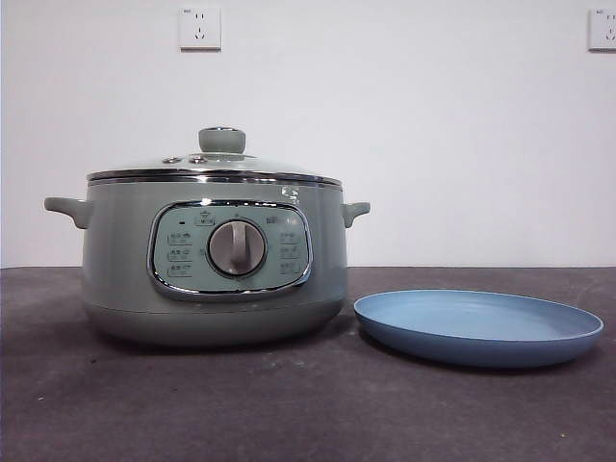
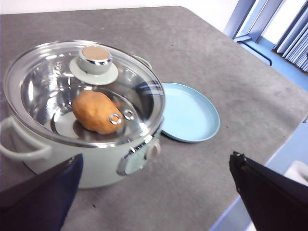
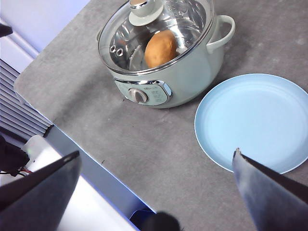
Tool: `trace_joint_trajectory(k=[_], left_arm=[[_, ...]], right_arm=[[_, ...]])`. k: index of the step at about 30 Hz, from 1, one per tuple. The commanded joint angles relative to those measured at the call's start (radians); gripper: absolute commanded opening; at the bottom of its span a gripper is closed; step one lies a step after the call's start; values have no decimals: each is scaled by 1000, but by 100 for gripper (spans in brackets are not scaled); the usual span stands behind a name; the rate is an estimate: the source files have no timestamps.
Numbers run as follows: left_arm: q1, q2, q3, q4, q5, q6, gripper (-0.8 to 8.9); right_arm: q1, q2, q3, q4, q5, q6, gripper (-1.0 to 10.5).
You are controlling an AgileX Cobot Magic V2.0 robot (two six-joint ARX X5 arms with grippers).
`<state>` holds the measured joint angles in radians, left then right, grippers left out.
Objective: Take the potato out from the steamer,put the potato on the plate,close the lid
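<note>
One potato (image 2: 97,111) in lidded steamer (image 1: 214,265), plate (image 1: 478,327) seemingly bare; both hands wide apart.

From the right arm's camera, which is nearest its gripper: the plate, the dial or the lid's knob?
1. The plate, just ahead of the right gripper.
2. The dial, on the steamer's near wall.
3. The lid's knob, farthest, on top.

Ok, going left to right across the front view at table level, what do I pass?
Steamer with the lid on it → plate, lying just right of the steamer's base. Neither gripper shows in this view.
</note>
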<state>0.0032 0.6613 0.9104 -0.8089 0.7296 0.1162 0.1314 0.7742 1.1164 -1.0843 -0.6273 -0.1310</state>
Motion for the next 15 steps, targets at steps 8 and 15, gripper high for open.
trace_joint_trajectory(k=[8, 15], left_arm=[[-136, 283, 150, 152, -132, 16, 668], [-240, 525, 283, 239, -253, 50, 668]], right_arm=[[3, 1, 0, 3, -2, 3, 626], [3, 7, 0, 4, -2, 3, 626]])
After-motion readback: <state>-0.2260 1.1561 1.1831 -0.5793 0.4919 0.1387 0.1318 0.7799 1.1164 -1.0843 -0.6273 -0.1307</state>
